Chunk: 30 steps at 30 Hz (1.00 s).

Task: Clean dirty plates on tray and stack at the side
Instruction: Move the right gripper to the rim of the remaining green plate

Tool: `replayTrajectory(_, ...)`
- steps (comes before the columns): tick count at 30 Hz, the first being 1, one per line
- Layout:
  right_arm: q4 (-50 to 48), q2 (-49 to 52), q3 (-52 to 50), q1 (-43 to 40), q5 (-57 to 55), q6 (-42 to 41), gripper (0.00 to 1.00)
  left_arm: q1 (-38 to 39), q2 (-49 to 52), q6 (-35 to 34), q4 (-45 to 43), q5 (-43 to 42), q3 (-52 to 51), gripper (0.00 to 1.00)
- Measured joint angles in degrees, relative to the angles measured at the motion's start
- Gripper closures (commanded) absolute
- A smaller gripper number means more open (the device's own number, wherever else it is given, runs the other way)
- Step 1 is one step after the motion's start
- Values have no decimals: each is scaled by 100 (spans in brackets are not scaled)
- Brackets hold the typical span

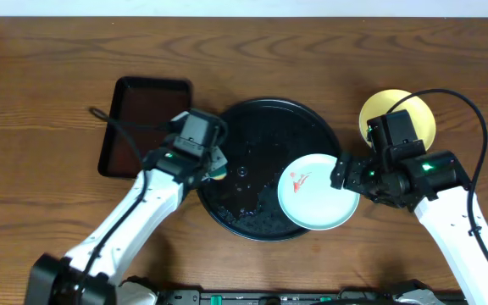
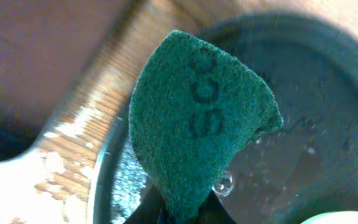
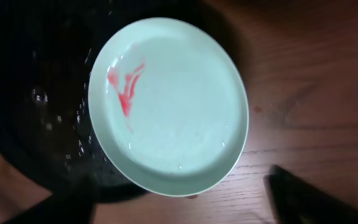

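Wooden tabletop (image 1: 41, 76) is carrying everything, and the round black tray (image 1: 252, 119) is sitting at its centre in the overhead view. One pale blue-white plate (image 1: 316, 199) is lying at the lower right of this tray, with its outer edge reaching over the tray rim. A red smear (image 1: 298, 180) is showing on its upper left part. A pale yellow plate (image 1: 375, 106) is resting on the tabletop at the upper right, partly hidden by the right arm (image 1: 447, 212).

The left pincer (image 1: 214, 165) is clamping a green sponge (image 2: 197, 118) and is hanging over the left edge of the tray, well apart from the blue-white plate. The right pincer (image 1: 339, 172) is standing just beside that plate's right rim. In the right wrist view its two fingers (image 3: 303, 199) are standing wide apart and are gripping nothing.

The step in hand is probably the wiping of this plate. To do it well, the right pincer is needing to take the rim firmly, so that the plate is not sliding on the wet tray. The sponge is needing to come flat onto the smear, not with its corner. Pressing too hard near the overhanging edge could tip the plate.
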<state>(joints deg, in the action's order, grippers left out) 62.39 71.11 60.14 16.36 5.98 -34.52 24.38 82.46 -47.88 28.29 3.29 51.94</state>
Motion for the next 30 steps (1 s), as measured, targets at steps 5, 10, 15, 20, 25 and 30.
replayTrajectory(5,-13,0,0,2,-57,-153,1,103,282,9,-138,-20,0,92)
replayTrajectory(10,-46,0,0,2,-42,-151,1,103,284,9,-155,-20,-2,92)
replayTrajectory(15,-46,0,0,2,-42,-151,1,103,284,9,-157,-17,-2,92)
replayTrajectory(20,-28,0,0,2,-42,-151,2,103,284,11,-155,-17,0,92)
replayTrajectory(25,31,0,0,2,-42,-151,4,103,284,9,-155,-17,0,92)
replayTrajectory(30,24,0,-72,2,-42,-243,5,103,284,9,-155,-20,0,92)
